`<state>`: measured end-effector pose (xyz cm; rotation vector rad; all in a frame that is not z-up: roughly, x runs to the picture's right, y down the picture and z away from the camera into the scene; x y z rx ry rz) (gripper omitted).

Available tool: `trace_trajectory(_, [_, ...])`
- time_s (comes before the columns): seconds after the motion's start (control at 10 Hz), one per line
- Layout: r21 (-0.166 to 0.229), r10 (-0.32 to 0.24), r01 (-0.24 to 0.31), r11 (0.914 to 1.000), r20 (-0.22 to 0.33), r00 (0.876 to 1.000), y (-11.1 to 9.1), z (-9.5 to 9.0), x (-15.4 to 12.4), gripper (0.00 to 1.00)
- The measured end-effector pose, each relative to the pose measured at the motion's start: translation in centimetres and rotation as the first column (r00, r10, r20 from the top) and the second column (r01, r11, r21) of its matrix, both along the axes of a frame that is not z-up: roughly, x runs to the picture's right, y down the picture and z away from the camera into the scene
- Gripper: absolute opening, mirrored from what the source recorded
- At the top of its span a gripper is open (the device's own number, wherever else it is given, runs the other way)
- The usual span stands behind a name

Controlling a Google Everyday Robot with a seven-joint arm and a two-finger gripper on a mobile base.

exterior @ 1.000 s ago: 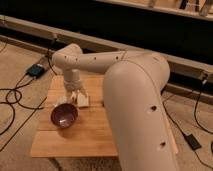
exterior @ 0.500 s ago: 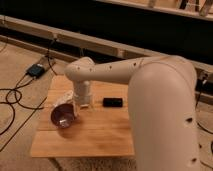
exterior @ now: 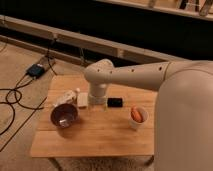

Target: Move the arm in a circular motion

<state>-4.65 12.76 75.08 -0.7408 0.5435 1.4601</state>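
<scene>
Thick cream-white tubular robot arm (exterior: 150, 75) reached from the right foreground across the light wooden table (exterior: 95, 137), elbow joint above the back middle. Gripper (exterior: 95, 104) pointed down at the tabletop, between a small white bottle (exterior: 81, 98) and a small black block (exterior: 115, 102). Dark round bowl (exterior: 64, 115) sat front-left, white cup holding an orange item (exterior: 136, 117) to the right.

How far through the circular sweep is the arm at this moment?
Partly done: over the last second the arm swung from the table's left toward its middle. Now the pincer hangs to the right of the bowl, near the black object. No closed loop is visible yet.
</scene>
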Motion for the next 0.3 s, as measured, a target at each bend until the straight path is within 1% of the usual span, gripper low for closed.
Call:
trace_trajectory(0.1, [0.003, 0.002, -0.002, 1.0000, 0.005, 1.000, -0.03, 0.02, -0.29, 0.65])
trace_trajectory(0.3, [0.001, 0.003, -0.003, 1.0000, 0.000, 1.000, -0.02, 0.05, 0.04, 0.65])
